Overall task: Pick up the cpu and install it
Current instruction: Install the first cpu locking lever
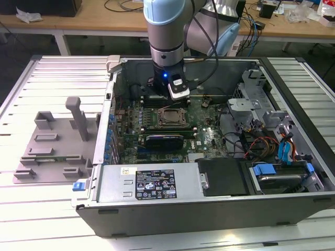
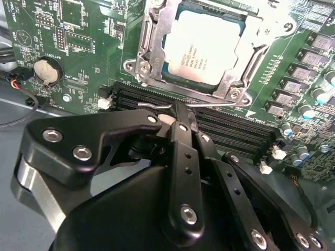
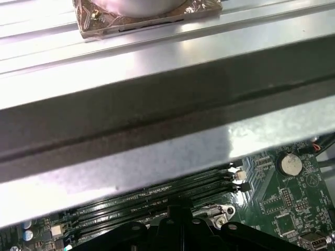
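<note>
We see the arm reaching down into an open computer case (image 1: 293, 204) that lies on its side on a slatted metal table (image 1: 52, 73). In the second wrist view the cpu (image 2: 204, 47) sits flat inside the metal socket frame (image 2: 152, 47) on the green motherboard (image 2: 78, 36), its silver top facing up. The end effector (image 2: 183, 117) hovers just above the black memory slots (image 2: 225, 125) beside that socket; its black fingers (image 2: 184, 157) are drawn together at the tips and nothing is held between them. A round coin battery (image 2: 44, 70) lies on the board, well apart from the socket. In the exterior view the socket with the chip (image 1: 170, 118) is just below the arm's wrist, and a grey fixture tray (image 1: 52, 149) rests on the table at the exterior view's left of the case. In the first wrist view a wall of the case (image 3: 167, 104) crosses in front of the board, with the slots (image 3: 157, 201) beneath it.
</note>
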Robot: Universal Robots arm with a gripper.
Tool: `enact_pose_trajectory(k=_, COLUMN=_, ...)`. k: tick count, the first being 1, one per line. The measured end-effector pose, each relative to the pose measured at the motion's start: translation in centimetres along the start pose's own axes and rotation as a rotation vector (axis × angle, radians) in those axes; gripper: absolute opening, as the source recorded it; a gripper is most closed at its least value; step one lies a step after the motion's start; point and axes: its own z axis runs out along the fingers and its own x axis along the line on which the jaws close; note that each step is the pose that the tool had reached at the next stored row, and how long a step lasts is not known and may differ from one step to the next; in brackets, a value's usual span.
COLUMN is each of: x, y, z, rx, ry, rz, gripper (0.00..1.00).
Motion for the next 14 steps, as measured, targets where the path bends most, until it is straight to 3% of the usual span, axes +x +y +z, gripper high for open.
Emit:
enact_pose_trajectory(k=2, x=0.00, y=0.00, z=0.02, rx=-0.0004, ry=0.0000, rz=0.000, gripper=0.11)
enact_pose_trajectory(k=3, x=0.02, y=-0.01, z=0.05, rx=-0.0011, ry=-0.0036, rz=0.000, gripper=0.11)
enact_pose_trajectory(k=4, x=0.01, y=-0.01, z=0.11, rx=-0.0050, ry=-0.0163, rz=-0.002, gripper=0.11)
enact_pose_trajectory(k=6, x=0.01, y=-0.02, z=0.13, rx=-0.0058, ry=-0.0190, rz=-0.003, gripper=0.11)
enact_pose_trajectory(k=7, x=0.03, y=-0.04, z=0.16, rx=-0.0092, ry=-0.0315, rz=-0.005, gripper=0.11)
enact_pose_trajectory(k=8, x=0.02, y=-0.02, z=0.18, rx=-0.0113, ry=-0.0375, rz=-0.006, gripper=0.11)
enact_pose_trajectory(k=14, x=0.38, y=-0.12, z=0.18, rx=-0.0117, ry=-0.0424, rz=-0.004, gripper=0.11)
